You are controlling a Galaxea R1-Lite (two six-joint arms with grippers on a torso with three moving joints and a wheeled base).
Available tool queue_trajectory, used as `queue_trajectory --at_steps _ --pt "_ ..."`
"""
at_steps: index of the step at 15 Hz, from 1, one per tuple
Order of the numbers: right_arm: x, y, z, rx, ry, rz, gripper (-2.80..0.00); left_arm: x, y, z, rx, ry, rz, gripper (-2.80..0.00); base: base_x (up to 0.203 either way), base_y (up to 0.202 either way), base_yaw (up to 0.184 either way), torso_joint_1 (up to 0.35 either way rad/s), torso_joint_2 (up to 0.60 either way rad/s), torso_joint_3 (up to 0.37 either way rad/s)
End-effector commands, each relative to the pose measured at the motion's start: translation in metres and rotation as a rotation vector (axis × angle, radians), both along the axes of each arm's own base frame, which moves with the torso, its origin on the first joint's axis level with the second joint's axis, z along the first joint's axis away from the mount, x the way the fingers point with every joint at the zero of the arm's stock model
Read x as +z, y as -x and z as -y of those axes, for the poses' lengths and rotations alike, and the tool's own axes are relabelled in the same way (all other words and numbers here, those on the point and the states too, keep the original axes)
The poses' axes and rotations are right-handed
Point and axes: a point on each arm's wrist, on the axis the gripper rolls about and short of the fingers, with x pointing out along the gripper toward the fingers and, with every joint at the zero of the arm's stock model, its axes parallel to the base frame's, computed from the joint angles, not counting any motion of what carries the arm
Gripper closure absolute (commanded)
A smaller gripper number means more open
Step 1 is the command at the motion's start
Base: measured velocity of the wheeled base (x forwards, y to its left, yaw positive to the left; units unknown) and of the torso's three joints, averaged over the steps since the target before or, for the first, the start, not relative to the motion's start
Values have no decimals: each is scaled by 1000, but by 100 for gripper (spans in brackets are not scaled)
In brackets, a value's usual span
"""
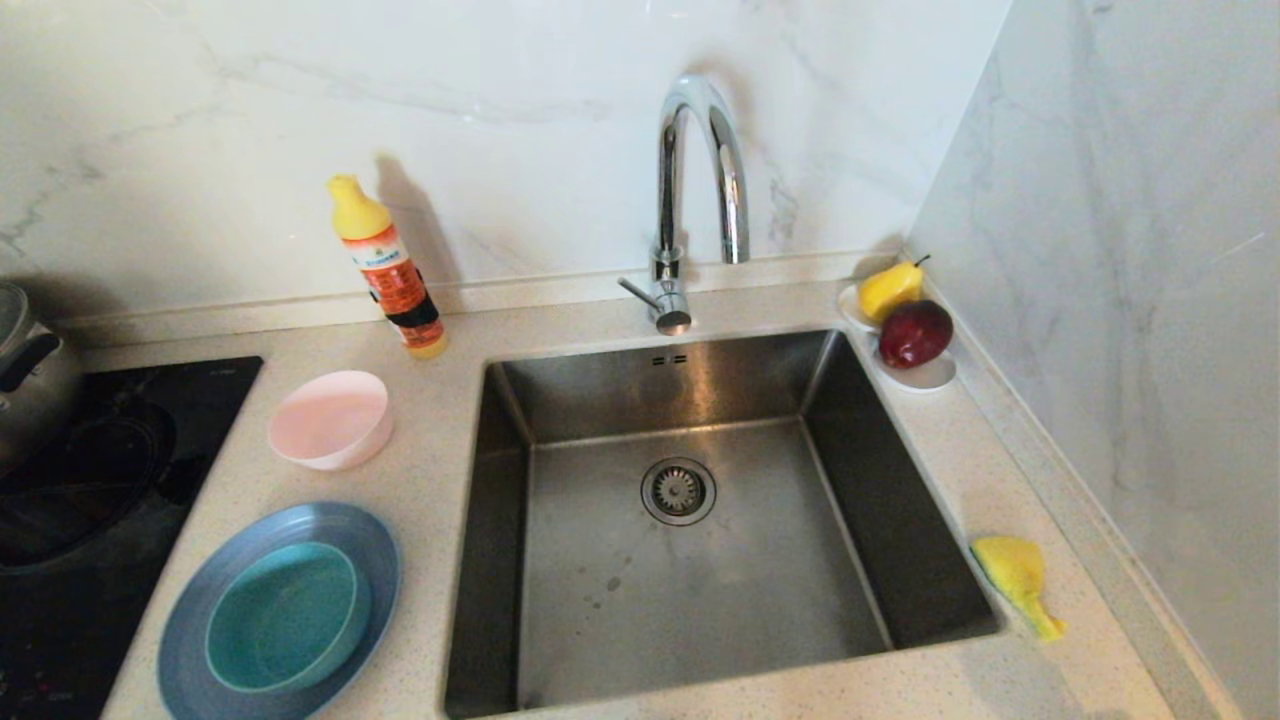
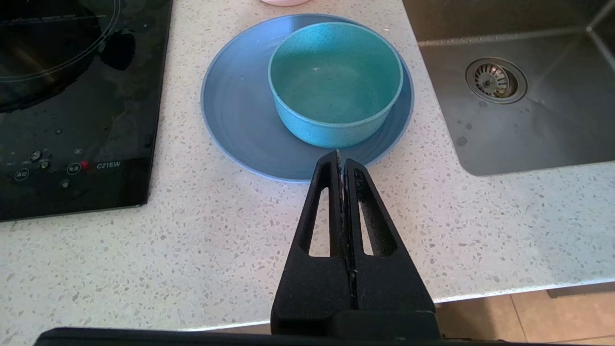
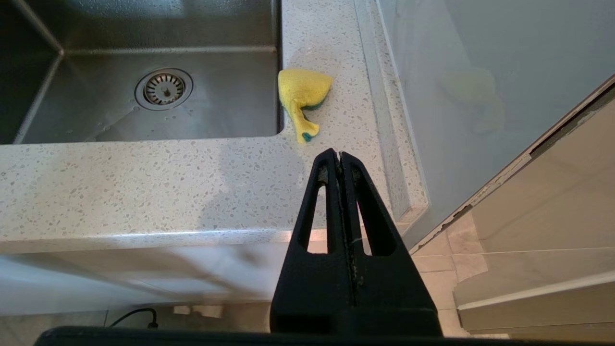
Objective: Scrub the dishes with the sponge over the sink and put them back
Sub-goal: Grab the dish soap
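Note:
On the counter left of the sink (image 1: 700,560) lies a grey-blue plate (image 1: 200,610) with a teal bowl (image 1: 285,615) in it. A pale pink bowl (image 1: 330,420) stands just behind them. The yellow sponge (image 1: 1015,572) lies crumpled on the counter right of the basin. Neither gripper shows in the head view. In its wrist view my left gripper (image 2: 341,154) is shut and empty, held back by the counter's front edge, short of the plate (image 2: 240,120) and bowl (image 2: 331,81). My right gripper (image 3: 338,154) is shut and empty, short of the sponge (image 3: 301,91).
A chrome arched tap (image 1: 690,200) stands behind the sink. A yellow-and-orange detergent bottle (image 1: 390,270) stands at the back left. A black hob (image 1: 90,500) with a pot (image 1: 30,370) is at the far left. A pear (image 1: 890,288) and an apple (image 1: 915,332) sit on a white dish by the right wall.

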Motion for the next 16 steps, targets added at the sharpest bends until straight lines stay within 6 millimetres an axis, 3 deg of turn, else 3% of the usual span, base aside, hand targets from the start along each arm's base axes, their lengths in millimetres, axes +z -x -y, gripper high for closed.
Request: queue_trajectory --at_steps 1,16 --pt "0 0 0 1 0 2 0 0 0 0 0 0 0 0 0 0 0 0 0 0" --pt "0 0 0 1 0 1 0 0 0 0 -4 -45 -10 0 0 0 0 0 0 0"
